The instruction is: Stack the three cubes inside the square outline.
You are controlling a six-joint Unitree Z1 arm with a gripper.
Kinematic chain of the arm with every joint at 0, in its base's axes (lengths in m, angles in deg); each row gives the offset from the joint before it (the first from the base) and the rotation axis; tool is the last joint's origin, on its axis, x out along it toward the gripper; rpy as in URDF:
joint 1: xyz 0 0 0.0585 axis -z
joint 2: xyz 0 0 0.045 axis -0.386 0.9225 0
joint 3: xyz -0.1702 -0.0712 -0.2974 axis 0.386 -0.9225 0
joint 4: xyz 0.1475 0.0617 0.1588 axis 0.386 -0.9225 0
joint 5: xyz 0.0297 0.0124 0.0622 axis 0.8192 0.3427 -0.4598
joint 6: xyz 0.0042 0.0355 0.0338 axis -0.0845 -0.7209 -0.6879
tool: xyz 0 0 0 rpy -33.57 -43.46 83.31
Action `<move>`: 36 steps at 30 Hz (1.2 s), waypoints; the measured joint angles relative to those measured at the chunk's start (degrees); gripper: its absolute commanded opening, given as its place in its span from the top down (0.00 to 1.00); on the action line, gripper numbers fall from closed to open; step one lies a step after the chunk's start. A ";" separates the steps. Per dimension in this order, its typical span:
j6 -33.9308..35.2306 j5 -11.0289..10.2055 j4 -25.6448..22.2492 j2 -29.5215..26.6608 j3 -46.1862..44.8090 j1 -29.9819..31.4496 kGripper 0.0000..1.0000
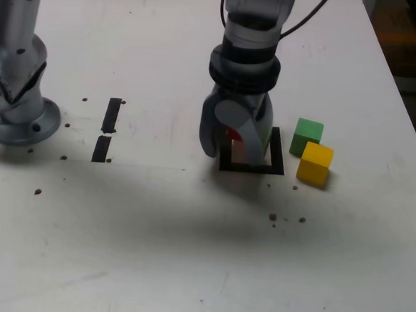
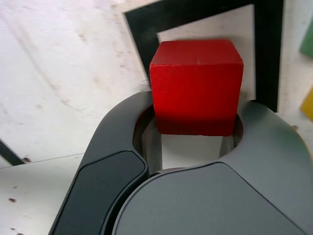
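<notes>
A: Where do we have the red cube [image 2: 195, 87] right now?

B: We're pinching it between the jaws of our gripper [image 1: 239, 142], pressed in on two opposite sides. The wrist view shows it sitting over the white middle of the square outline [image 2: 264, 54], with the black tape showing past two of its edges.

A: Is it already down on the surface [image 1: 187, 254]?

B: We can't tell. In the exterior view the gripper covers most of the cube and only a sliver of red shows, low inside the outline. It looks close to the surface, but whether it touches is hidden.

A: Why hold it from above like that?

B: We judge it keeps the cube square to the outline and leaves its top free, since it's meant to be the base of the stack. A straight-down hold also lets us let go without nudging it sideways.

A: And the other two?

B: The green cube [image 1: 307, 136] and the yellow cube [image 1: 314, 163] sit just beside the outline on the exterior view's right, the two of them touching or nearly so, the yellow one nearer the camera. Neither is stacked yet.

A: Any worry?

B: The outline is only a little wider than a cube, so a small slip on release could leave an edge on the tape. The green cube is also near enough that spreading jaws might brush it.
</notes>
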 measured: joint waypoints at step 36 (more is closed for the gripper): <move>-0.05 2.03 2.25 1.88 -1.50 -0.07 0.08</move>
